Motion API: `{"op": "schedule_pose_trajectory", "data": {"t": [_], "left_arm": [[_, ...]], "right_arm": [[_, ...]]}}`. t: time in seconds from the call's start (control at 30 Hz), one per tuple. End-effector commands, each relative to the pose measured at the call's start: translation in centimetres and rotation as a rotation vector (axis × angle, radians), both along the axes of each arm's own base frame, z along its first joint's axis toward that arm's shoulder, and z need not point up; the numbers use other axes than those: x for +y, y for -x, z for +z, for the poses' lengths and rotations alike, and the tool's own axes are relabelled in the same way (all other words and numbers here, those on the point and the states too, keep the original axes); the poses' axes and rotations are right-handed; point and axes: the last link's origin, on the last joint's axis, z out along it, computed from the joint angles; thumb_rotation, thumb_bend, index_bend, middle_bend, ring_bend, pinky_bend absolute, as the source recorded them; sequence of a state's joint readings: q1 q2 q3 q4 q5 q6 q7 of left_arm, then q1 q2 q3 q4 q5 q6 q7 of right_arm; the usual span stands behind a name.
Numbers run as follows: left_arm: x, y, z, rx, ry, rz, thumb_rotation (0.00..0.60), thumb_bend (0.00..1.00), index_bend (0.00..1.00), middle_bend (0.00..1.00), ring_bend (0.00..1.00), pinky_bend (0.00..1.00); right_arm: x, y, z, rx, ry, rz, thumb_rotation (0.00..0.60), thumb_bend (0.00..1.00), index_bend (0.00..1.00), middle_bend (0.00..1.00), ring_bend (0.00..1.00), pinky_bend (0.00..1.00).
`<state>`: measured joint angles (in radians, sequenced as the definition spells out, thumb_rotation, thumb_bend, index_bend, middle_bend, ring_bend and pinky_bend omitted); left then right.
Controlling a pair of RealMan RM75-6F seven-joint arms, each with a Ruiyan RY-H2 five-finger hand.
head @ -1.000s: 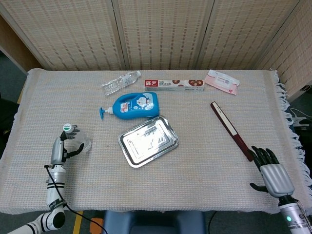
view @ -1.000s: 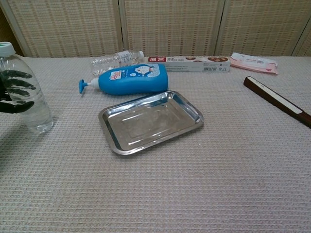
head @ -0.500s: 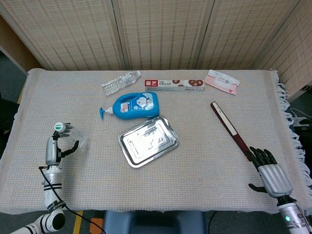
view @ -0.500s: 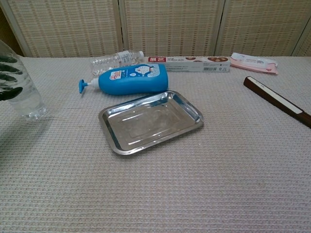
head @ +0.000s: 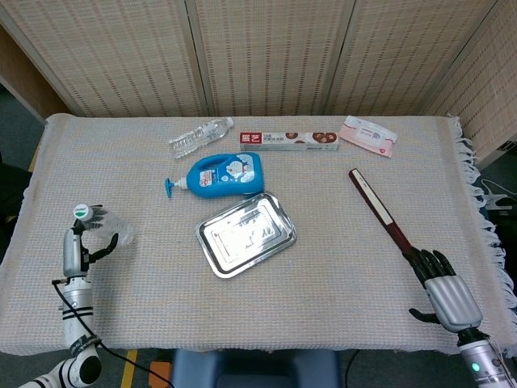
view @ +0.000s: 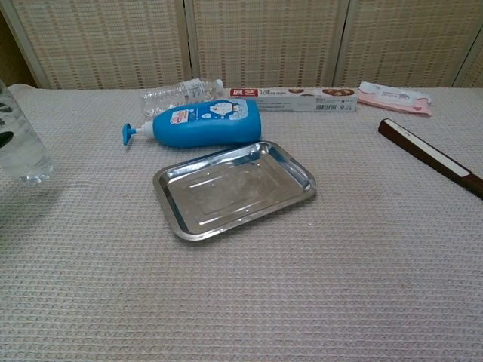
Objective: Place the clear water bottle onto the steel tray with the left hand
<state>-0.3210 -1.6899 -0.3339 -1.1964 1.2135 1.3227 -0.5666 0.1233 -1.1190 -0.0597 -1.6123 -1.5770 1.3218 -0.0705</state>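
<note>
A clear water bottle [head: 111, 231] with a green-marked white cap is upright near the table's left edge, and my left hand [head: 82, 245] grips it from the side. In the chest view this bottle [view: 19, 145] shows at the far left border, with only dark fingertips [view: 4, 138] visible through it. The empty steel tray [head: 246, 234] lies mid-table, well to the right of the held bottle, and appears as the tray [view: 234, 188] in the chest view. My right hand [head: 446, 293] hangs at the near right corner, fingers apart, holding nothing.
A second clear bottle [head: 200, 137] [view: 177, 94] lies at the back. A blue pump bottle [head: 222, 175] [view: 200, 122] lies just behind the tray. A red-and-white box [head: 288, 141], a pink pack [head: 367, 134] and a long dark stick [head: 384, 217] occupy the right side.
My left hand has carried the upright bottle further left, away from the tray. My right hand has drifted slightly toward the near edge.
</note>
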Motion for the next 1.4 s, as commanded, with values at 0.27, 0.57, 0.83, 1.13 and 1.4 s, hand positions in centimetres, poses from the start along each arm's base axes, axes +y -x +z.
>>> {"op": "schedule_pose_trajectory", "data": {"t": [0.27,0.57,0.83,1.13,1.4], "left_arm": [[0.6,-7.6,3.8,0.04,-0.144,-0.26,0.6,0.8,0.86,0.93,0.69,0.72],[0.0,-2.6,0.8,0.041,-0.003,-0.08,0.6,0.8,0.86,0.93,0.69,0.72],[-0.6,-3.8,0.3,-0.015,0.04,-0.14,0.6,0.8,0.86,0.93,0.69,0.72],[4.0,-2.0,2.2,0.069,0.004,-0.086,0.6,0.8,0.86,0.93,0.69,0.72],[4.8,0.8,4.9,0.041,-0.051,-0.055,0.6,0.8,0.86,0.93,0.69,0.72]], "right_arm": [[0.2,-0.1,0.2,-0.002,-0.001,0.007,0.6,0.0,0.0,0.0,0.0,0.0],[0.2,-0.1,0.3,-0.007,0.007,0.003,0.6,0.0,0.0,0.0,0.0,0.0],[0.0,0.2,0.1,0.004,0.003,-0.008,0.6,0.0,0.0,0.0,0.0,0.0],[-0.3,0.4,0.3,0.011,0.02,-0.019,0.6,0.0,0.0,0.0,0.0,0.0],[-0.3,0.3,0.2,0.022,0.026,-0.011,0.6,0.0,0.0,0.0,0.0,0.0]]}}
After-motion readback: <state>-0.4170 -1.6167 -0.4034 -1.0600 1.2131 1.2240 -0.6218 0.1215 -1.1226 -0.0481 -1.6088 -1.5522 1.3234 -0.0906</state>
